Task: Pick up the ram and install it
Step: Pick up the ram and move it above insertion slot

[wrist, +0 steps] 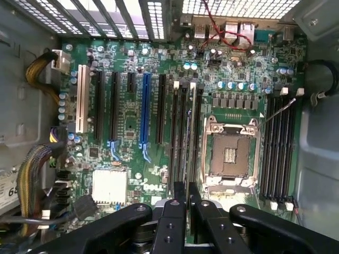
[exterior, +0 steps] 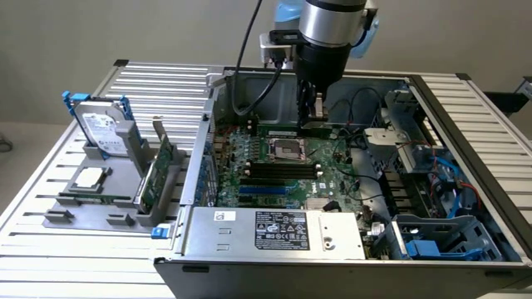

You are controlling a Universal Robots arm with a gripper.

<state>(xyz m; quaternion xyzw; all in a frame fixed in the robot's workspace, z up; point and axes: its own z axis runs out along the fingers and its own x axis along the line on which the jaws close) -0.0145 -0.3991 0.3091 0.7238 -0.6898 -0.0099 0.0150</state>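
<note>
A: Where's your gripper (exterior: 318,119)?
B: Down in the open PC case (exterior: 195,174), over the motherboard (exterior: 332,174), toward its rear edge. Arm's upper part is cut off at the pic's top.
A: Hand state?
B: Narrow. Fingers (wrist: 175,217) nearly together, pinching the ram (exterior: 291,130). It's a thin green strip just under the tips, running the same way as the black slots (exterior: 283,171).
A: Wrist view back that up?
B: Partly. There you get the stick edge-on betw. the fingers, hard to split from the slots beneath. Contact pts are hidden by the finger bodies. Can't tell if it touches a slot.
A: Anything else to flag?
B: Tray (exterior: 58,218) on the bench (exterior: 50,261), just beside the case: hard drive (exterior: 104,128) upright, expansion card (exterior: 158,171) upright, processor chip (exterior: 89,179) flat. CPU socket (exterior: 287,148) sits near the slots.
</note>
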